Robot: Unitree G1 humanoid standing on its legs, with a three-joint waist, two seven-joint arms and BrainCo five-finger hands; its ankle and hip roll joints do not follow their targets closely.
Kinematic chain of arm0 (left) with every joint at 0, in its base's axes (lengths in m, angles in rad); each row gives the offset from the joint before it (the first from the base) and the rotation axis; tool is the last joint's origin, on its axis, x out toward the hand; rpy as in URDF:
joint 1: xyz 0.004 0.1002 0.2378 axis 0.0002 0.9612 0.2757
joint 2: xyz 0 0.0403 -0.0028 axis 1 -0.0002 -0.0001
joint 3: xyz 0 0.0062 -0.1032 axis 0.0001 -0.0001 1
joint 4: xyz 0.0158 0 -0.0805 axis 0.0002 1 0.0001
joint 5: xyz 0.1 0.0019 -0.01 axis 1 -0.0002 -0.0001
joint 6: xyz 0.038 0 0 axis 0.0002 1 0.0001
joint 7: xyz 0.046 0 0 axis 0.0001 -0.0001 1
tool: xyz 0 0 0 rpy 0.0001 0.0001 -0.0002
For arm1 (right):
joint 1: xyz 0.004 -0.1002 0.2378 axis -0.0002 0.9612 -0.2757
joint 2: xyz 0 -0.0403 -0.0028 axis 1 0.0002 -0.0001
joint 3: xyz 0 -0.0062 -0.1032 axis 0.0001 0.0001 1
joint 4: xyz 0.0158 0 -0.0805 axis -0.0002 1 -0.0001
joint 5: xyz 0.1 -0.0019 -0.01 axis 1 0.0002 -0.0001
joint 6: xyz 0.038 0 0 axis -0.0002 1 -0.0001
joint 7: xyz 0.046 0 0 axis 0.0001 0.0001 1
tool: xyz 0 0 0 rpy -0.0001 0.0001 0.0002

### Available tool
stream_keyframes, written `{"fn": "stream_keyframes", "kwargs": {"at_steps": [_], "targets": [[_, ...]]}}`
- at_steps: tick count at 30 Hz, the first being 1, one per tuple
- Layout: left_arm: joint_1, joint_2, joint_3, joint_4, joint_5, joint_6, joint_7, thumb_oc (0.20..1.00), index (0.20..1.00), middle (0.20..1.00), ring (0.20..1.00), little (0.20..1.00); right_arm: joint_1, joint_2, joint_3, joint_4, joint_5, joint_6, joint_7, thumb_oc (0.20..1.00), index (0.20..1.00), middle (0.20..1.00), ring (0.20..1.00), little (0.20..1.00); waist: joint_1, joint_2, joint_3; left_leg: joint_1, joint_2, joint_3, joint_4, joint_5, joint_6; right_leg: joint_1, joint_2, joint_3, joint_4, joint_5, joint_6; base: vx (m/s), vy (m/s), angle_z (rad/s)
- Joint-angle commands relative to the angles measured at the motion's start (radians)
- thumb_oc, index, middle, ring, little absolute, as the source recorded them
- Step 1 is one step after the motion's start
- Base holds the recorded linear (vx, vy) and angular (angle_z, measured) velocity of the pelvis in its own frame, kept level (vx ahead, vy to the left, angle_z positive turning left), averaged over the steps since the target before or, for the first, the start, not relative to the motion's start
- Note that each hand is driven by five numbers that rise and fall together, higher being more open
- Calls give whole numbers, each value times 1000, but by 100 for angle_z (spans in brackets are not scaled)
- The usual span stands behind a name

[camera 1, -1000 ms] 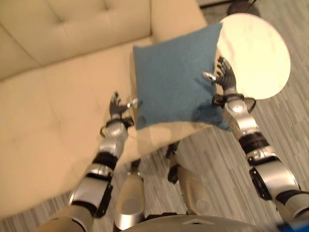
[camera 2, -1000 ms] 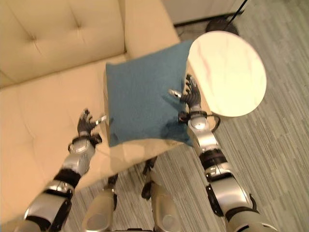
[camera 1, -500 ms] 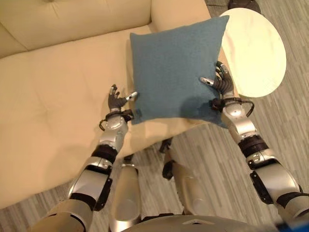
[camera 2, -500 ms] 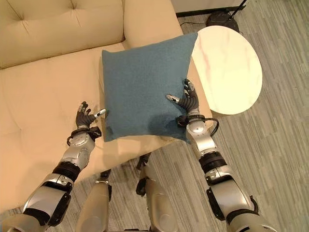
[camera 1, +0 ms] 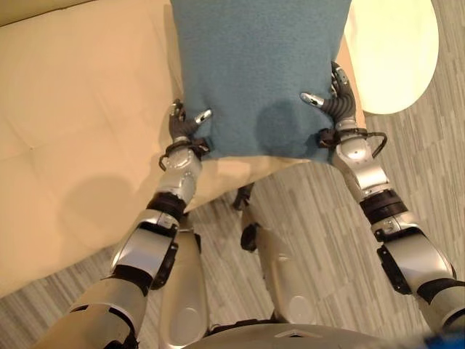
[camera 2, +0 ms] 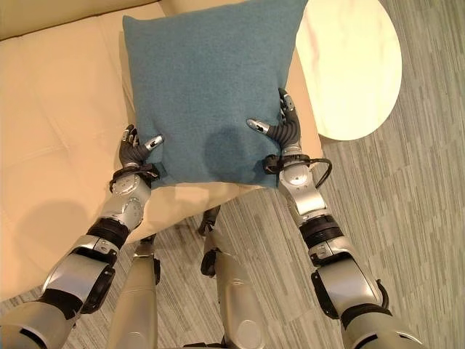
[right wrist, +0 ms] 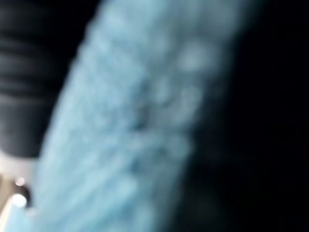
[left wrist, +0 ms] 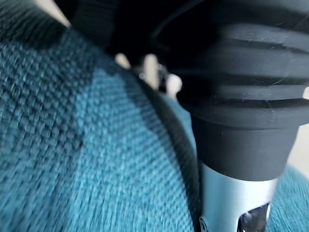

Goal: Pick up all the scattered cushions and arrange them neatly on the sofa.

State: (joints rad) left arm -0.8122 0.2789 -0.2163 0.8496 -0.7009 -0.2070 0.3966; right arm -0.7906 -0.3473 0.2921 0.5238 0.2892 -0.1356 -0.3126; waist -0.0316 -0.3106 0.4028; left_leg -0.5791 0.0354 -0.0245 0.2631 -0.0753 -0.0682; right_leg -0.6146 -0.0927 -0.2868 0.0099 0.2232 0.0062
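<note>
A blue cushion hangs upright between my two hands, in front of the cream sofa's seat and over its front edge. My left hand grips the lower left corner, thumb on the front face. At the lower right edge my right hand holds it, thumb across the front and fingers curved along the side. The cushion's top runs out of the left eye view. The left wrist view has the blue weave pressed against the hand's dark cover. Blurred blue cloth crosses the right wrist view.
A round pale side table stands to the right of the sofa, just behind my right hand. Grey wood-plank floor runs in front of the sofa and to the right. The seat stretches bare to the left.
The camera has tipped down and the whole picture has shifted. The cushion has turned from tilted to square and upright, and both hands have moved a little lower.
</note>
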Motion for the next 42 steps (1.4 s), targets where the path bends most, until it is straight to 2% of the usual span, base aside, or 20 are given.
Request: {"fn": "stream_keyframes", "kwargs": {"at_steps": [1, 4, 5, 6, 7, 8, 10, 15, 25, 29, 30, 32, 33, 35, 36, 38, 39, 40, 41, 42], "targets": [[-89, -49, -58, -41, -12, -25, -20, 1000, 1000, 1000, 1000, 1000, -11, 44, 50, -49, -9, -25, 12, 1000, 1000, 1000, 1000, 1000, -5, 35, -38, -17, -10, -4, -72, 53, 7, 70, -68, -2, -23, -10, 179, 0, 0, 0], [-105, -71, -65, -60, -37, -35, -23, 1000, 1000, 1000, 1000, 1000, -20, 68, 66, -56, -4, -27, 15, 1000, 1000, 1000, 1000, 1000, -12, 38, -41, -19, -9, -3, -75, 55, 6, 63, -65, 4, -29, -6, 180, 1, -1, -1], [-105, -81, -66, -73, -48, -41, -25, 859, 859, 859, 859, 859, -21, 75, 70, -58, -4, -27, 16, 1000, 1000, 1000, 1000, 1000, -13, 40, -43, -19, -8, -4, -77, 56, 6, 61, -64, 6, -30, -6, 181, 0, 0, 0], [-103, -89, -67, -82, -55, -44, -26, 520, 520, 520, 520, 520, -19, 79, 73, -60, -6, -26, 17, 1000, 1000, 1000, 1000, 1000, -14, 43, -44, -17, -8, -5, -78, 58, 5, 62, -64, 7, -30, -7, 180, 0, 0, 0], [-100, -100, -66, -91, -68, -50, -27, 200, 200, 200, 200, 200, -17, 84, 77, -62, -6, -27, 20, 523, 523, 523, 523, 523, -14, 48, -45, -14, -7, -7, -84, 60, 5, 61, -65, 7, -30, -7, 180, 9, 5, -4], [-96, -106, -65, -98, -79, -55, -31, 200, 200, 200, 200, 200, -15, 87, 79, -62, -5, -28, 24, 200, 200, 200, 200, 200, -15, 53, -47, -9, -7, -7, -90, 62, 5, 63, -65, 8, -30, -9, 179, 6, 7, -5], [-93, -112, -60, -107, -93, -62, -32, 200, 200, 200, 200, 200, -11, 92, 81, -64, -4, -29, 26, 200, 200, 200, 200, 200, -14, 58, -49, -1, -8, -6, -100, 66, 3, 68, -66, 9, -31, -10, 180, 3, 1, -3], [-53, -111, -31, -164, -118, -80, -45, 200, 200, 200, 200, 200, 12, 96, 70, -65, -10, -31, 31, 200, 200, 200, 200, 200, -1, 95, -61, 67, -9, -1, -149, 79, -2, 112, -71, 12, -40, -15, 179, 6, 3, 2], [257, -147, 21, -420, -123, -86, -105, 200, 200, 200, 200, 200, 237, 88, 37, -162, -61, -22, 93, 200, 200, 200, 200, 200, 59, 170, -88, 271, -7, -17, -236, 97, -14, 286, -72, -19, -33, -73, 165, 48, -34, 3], [407, -166, -9, -508, -94, -61, -151, 200, 200, 200, 200, 200, 372, 100, 22, -225, -67, -35, 129, 200, 200, 200, 200, 200, 96, 221, -93, 353, -14, -65, -287, 141, -40, 378, -76, -91, 6, -135, 147, 25, -91, 25], [407, -166, -9, -508, -94, -61, -151, 200, 200, 200, 200, 200, 372, 100, 22, -225, -67, -35, 129, 200, 200, 200, 200, 200, 96, 221, -93, 353, -14, -65, -287, 141, -40, 379, -76, -91, 6, -135, 147, -9, -88, 80], [475, -175, -32, -563, -100, -44, -190, 200, 200, 200, 200, 200, 449, 96, -1, -268, -66, -42, 144, 200, 200, 200, 200, 200, 112, 259, -111, 360, -16, -122, -302, 176, -62, 436, -80, -182, 23, -179, 136, -18, -146, 107], [492, -171, -37, -578, -99, -43, -203, 200, 200, 200, 200, 200, 470, 91, -9, -277, -65, -49, 145, 200, 200, 200, 200, 200, 120, 269, -119, 357, -19, -127, -297, 186, -71, 457, -80, -210, 22, -189, 133, -15, -136, 124], [538, -170, -45, -602, -109, -35, -226, 200, 200, 200, 200, 200, 505, 90, -21, -291, -60, -53, 151, 200, 200, 200, 200, 200, 128, 284, -134, 360, -22, -139, -284, 192, -80, 503, -80, -255, 6, -202, 128, -19, -64, 107], [539, -170, -45, -603, -109, -34, -226, 200, 200, 200, 200, 200, 507, 90, -21, -291, -60, -53, 151, 200, 200, 200, 200, 200, 127, 284, -134, 361, -22, -140, -284, 192, -80, 505, -80, -257, 5, -202, 128, 14, -53, 76], [608, -166, -36, -626, -128, -25, -256, 200, 200, 200, 200, 200, 548, 87, -23, -322, -57, -59, 169, 200, 200, 200, 200, 200, 135, 281, -168, 382, -13, -87, -263, 175, -95, 577, -64, -284, -35, -221, 134, 106, -107, 58], [610, -166, -36, -627, -128, -25, -257, 200, 200, 200, 200, 200, 550, 87, -22, -323, -57, -58, 169, 200, 200, 200, 200, 200, 135, 281, -168, 384, -12, -87, -262, 173, -96, 581, -63, -284, -37, -221, 133, 98, -51, 44], [644, -167, -31, -640, -136, -19, -268, 200, 200, 200, 200, 200, 559, 93, -18, -344, -56, -57, 175, 200, 200, 200, 200, 200, 126, 278, -191, 405, 6, 15, -256, 170, -90, 617, -65, -311, -61, -210, 138, 48, 45, 67], [661, -163, -30, -645, -136, -16, -276, 200, 200, 200, 200, 200, 565, 94, -18, -349, -57, -56, 177, 200, 200, 200, 200, 200, 127, 276, -203, 422, 11, 53, -260, 168, -84, 633, -64, -320, -75, -202, 139, 60, 70, 88], [670, -159, -34, -646, -130, -11, -282, 200, 200, 200, 200, 200, 570, 94, -23, -359, -58, -57, 178, 200, 200, 200, 200, 200, 116, 274, -215, 430, 26, 120, -262, 172, -77, 645, -66, -336, -79, -199, 141, 69, 79, 89]]}}
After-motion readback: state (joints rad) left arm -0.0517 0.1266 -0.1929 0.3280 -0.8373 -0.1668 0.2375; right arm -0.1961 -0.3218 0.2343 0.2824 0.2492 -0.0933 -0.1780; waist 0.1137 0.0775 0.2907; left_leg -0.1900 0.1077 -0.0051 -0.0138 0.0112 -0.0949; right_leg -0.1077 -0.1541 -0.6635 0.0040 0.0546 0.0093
